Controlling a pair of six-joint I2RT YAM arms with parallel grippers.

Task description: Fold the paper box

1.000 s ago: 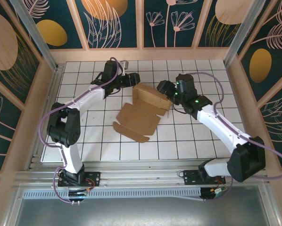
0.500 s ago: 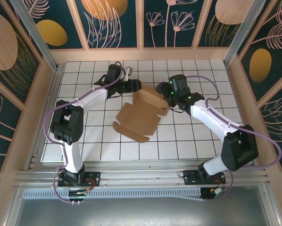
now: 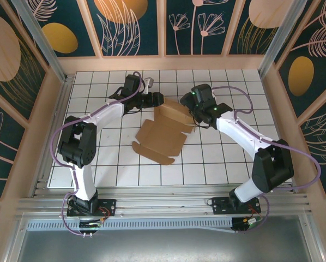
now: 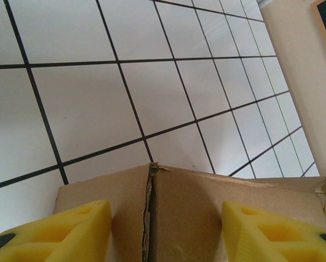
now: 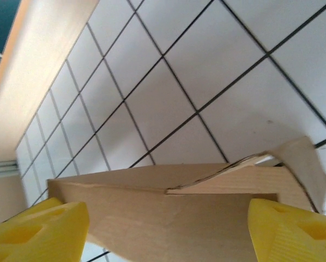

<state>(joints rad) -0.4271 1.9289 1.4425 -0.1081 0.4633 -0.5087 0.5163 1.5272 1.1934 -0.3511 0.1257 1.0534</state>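
Note:
The tan paper box (image 3: 162,132) lies partly folded in the middle of the tiled table, its flat panel toward me and its raised walls at the far end. My left gripper (image 3: 157,101) is at the far-left corner of those walls. In the left wrist view that creased corner (image 4: 150,207) stands between the yellow fingers (image 4: 59,234), with thin gaps beside both pads; the left gripper (image 4: 163,234) is open. My right gripper (image 3: 187,106) is at the far-right wall. In the right wrist view the right gripper (image 5: 168,234) straddles a folded wall and flap (image 5: 206,191), open wide.
The white gridded table (image 3: 217,158) is fenced by wooden walls (image 3: 272,98) on three sides, with a metal rail (image 3: 163,203) at the near edge. Both forearms and their purple cables reach over the far half of the table.
My left gripper has moved down at the box's far-left corner and narrowed. The right gripper has shifted slightly left along the far wall and widened. The box has barely shifted.

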